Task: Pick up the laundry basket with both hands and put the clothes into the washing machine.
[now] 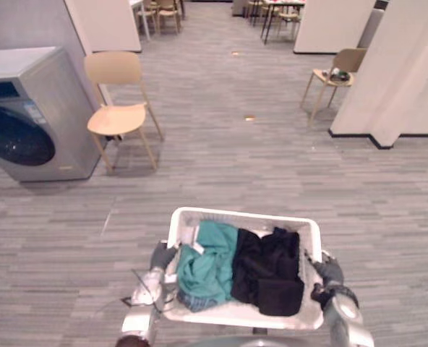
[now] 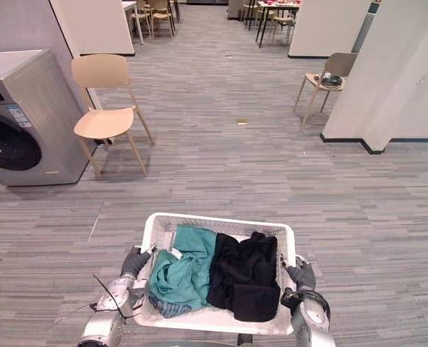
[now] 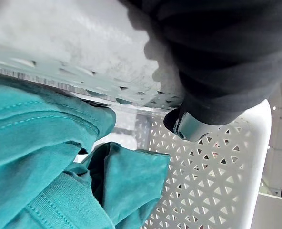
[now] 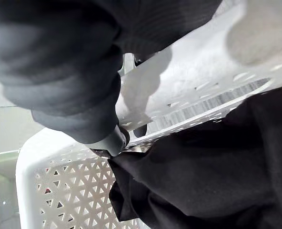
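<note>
A white perforated laundry basket [image 1: 243, 215] is carried low in front of me, above the grey floor. Inside lie a teal garment [image 1: 207, 264] on the left and a black garment [image 1: 268, 271] on the right. My left hand [image 1: 160, 256] is curled over the basket's left rim, its thumb [image 3: 186, 125] hooked inside next to the teal cloth [image 3: 45, 157]. On the opposite rim my right hand [image 1: 330, 272] grips likewise, its thumb [image 4: 110, 140] beside the black cloth [image 4: 217, 176]. The silver washing machine [image 1: 33, 112], its round dark door closed, stands far left.
A light wooden chair [image 1: 116, 116] stands just right of the washing machine. Another chair [image 1: 337, 76] with a small dark thing on its seat stands at the back right beside a white pillar [image 1: 395, 72]. Open grey floor lies between the basket and the machine.
</note>
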Available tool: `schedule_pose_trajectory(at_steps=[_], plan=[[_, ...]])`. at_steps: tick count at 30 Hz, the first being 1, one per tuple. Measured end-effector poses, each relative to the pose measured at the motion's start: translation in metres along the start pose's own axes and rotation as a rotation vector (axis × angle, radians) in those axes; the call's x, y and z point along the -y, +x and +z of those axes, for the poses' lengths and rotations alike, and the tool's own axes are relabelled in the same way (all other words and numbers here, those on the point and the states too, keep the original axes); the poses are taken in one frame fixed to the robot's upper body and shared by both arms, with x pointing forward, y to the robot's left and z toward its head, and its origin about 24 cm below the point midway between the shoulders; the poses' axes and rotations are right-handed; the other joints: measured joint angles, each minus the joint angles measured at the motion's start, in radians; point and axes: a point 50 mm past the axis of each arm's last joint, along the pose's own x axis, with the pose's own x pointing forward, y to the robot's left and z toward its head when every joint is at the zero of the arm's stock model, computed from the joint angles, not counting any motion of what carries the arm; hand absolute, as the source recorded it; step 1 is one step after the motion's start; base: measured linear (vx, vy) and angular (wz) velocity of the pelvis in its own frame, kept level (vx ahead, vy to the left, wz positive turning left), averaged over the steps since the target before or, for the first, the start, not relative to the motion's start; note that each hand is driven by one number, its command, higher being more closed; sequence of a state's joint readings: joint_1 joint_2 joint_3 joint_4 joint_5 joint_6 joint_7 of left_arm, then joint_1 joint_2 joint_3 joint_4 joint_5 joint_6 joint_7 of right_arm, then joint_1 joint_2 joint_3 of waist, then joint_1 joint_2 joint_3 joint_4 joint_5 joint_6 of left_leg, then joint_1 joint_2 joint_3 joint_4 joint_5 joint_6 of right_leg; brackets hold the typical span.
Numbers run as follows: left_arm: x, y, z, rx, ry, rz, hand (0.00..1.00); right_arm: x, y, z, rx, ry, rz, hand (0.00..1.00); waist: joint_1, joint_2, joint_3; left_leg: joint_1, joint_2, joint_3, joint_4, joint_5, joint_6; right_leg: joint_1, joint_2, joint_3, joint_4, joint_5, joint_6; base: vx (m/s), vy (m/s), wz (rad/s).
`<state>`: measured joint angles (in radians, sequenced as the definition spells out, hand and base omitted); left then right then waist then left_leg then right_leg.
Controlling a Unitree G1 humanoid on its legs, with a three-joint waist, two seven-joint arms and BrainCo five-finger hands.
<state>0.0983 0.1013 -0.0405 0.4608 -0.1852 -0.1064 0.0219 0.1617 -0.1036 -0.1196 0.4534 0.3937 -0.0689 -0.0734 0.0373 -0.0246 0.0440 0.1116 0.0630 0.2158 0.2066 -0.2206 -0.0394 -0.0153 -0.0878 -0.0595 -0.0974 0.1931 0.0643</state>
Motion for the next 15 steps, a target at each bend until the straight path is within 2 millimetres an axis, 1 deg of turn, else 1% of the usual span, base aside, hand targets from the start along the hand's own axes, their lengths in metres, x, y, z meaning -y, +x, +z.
schedule_pose_trajectory(at_steps=[2, 3, 4, 5, 6, 7, 8, 9, 10, 11, 12, 13, 14, 15], plan=[[-0.005, 0.000, -0.005, -0.028, 0.022, 0.005, 1.00, -0.001, 0.003, -0.013, -0.061, 0.022, -0.002, 1.00, -0.002, -0.002, -0.014, -0.038, 0.003, 0.007, 0.002, -0.005, -0.005, -0.044, 0.001, 0.009, 0.002, -0.008, 0.000, -0.02, -0.009, -0.21], [-0.005, 0.000, -0.006, -0.032, 0.031, 0.000, 1.00, 0.001, 0.003, -0.016, -0.075, 0.029, -0.008, 1.00, -0.006, -0.002, -0.014, -0.048, 0.003, 0.006, 0.003, -0.006, -0.004, -0.056, 0.000, 0.008, 0.011, -0.016, 0.008, 0.00, -0.010, 0.08], [-0.006, 0.000, -0.008, -0.046, 0.049, -0.007, 1.00, 0.003, 0.004, -0.021, -0.102, 0.035, -0.019, 1.00, -0.019, 0.002, -0.013, -0.065, 0.002, -0.004, 0.005, -0.012, 0.004, -0.084, -0.004, 0.001, 0.055, -0.050, 0.023, 0.01, 0.021, 0.30], [-0.005, 0.001, -0.009, -0.061, 0.058, -0.013, 1.00, 0.007, 0.003, -0.025, -0.117, 0.039, -0.034, 1.00, -0.028, 0.005, -0.011, -0.074, -0.009, -0.025, 0.012, -0.018, 0.007, -0.116, -0.014, -0.013, 0.136, -0.106, 0.048, 0.02, 0.047, 0.37], [-0.004, 0.002, -0.008, -0.058, 0.061, -0.017, 1.00, 0.007, 0.004, -0.023, -0.110, 0.043, -0.031, 1.00, -0.028, 0.002, -0.009, -0.078, -0.014, -0.032, 0.021, -0.021, 0.011, -0.135, -0.023, -0.022, 0.185, -0.134, 0.058, 0.04, 0.080, 0.70], [0.001, 0.007, -0.001, -0.040, 0.064, -0.033, 1.00, 0.009, 0.005, -0.020, -0.097, 0.056, -0.036, 1.00, -0.030, -0.005, -0.001, -0.082, -0.026, -0.067, 0.046, -0.029, 0.025, -0.150, -0.059, -0.059, 0.285, -0.195, 0.123, 0.06, 0.112, 1.03], [0.007, 0.012, 0.006, -0.016, 0.074, -0.056, 1.00, 0.013, 0.006, -0.017, -0.076, 0.077, -0.047, 1.00, -0.034, -0.008, 0.008, -0.070, -0.033, -0.113, 0.052, -0.050, 0.040, -0.189, -0.096, -0.071, 0.445, -0.206, 0.132, 0.07, 0.111, 1.17], [0.009, 0.014, 0.009, -0.006, 0.075, -0.059, 1.00, 0.013, 0.007, -0.014, -0.062, 0.076, -0.044, 1.00, -0.038, -0.008, 0.014, -0.064, -0.043, -0.135, 0.051, -0.057, 0.040, -0.227, -0.117, -0.071, 0.544, -0.200, 0.124, 0.06, 0.151, 1.18], [0.007, 0.016, 0.017, 0.021, 0.077, -0.051, 1.00, 0.007, 0.012, -0.006, -0.036, 0.075, -0.026, 1.00, -0.053, -0.016, 0.031, -0.039, -0.062, -0.165, 0.036, -0.060, 0.045, -0.317, -0.155, -0.075, 0.755, -0.147, 0.057, 0.06, 0.142, 0.75], [0.007, 0.017, 0.022, 0.040, 0.066, -0.044, 1.00, 0.004, 0.015, -0.001, -0.018, 0.074, -0.011, 1.00, -0.049, -0.006, 0.053, -0.008, -0.067, -0.174, 0.020, -0.068, 0.059, -0.383, -0.156, -0.064, 0.869, -0.175, 0.038, 0.08, 0.140, 0.57], [0.003, 0.018, 0.026, 0.055, 0.061, -0.024, 1.00, -0.003, 0.017, 0.001, -0.015, 0.086, 0.006, 1.00, -0.043, -0.008, 0.053, 0.005, -0.062, -0.188, 0.017, -0.074, 0.067, -0.409, -0.127, -0.072, 0.882, -0.233, 0.020, 0.16, 0.085, 0.38], [-0.003, 0.020, 0.033, 0.075, 0.080, -0.010, 1.00, -0.011, 0.017, 0.000, -0.010, 0.106, 0.023, 1.00, -0.048, -0.008, 0.052, 0.013, -0.052, -0.212, 0.015, -0.089, 0.071, -0.414, -0.062, -0.071, 0.781, -0.261, 0.031, 0.24, 0.036, 0.50], [-0.006, 0.022, 0.038, 0.092, 0.099, -0.012, 1.00, -0.014, 0.016, -0.001, -0.008, 0.125, 0.029, 1.00, -0.055, -0.011, 0.053, 0.014, -0.048, -0.236, 0.006, -0.098, 0.070, -0.398, -0.005, -0.055, 0.587, -0.251, 0.051, 0.37, -0.005, 0.59], [-0.006, 0.023, 0.041, 0.099, 0.104, -0.015, 1.00, -0.015, 0.017, -0.001, -0.007, 0.137, 0.029, 1.00, -0.061, -0.014, 0.055, 0.022, -0.050, -0.248, -0.002, -0.102, 0.072, -0.391, 0.016, -0.052, 0.471, -0.230, 0.050, 0.38, -0.043, 0.65]])
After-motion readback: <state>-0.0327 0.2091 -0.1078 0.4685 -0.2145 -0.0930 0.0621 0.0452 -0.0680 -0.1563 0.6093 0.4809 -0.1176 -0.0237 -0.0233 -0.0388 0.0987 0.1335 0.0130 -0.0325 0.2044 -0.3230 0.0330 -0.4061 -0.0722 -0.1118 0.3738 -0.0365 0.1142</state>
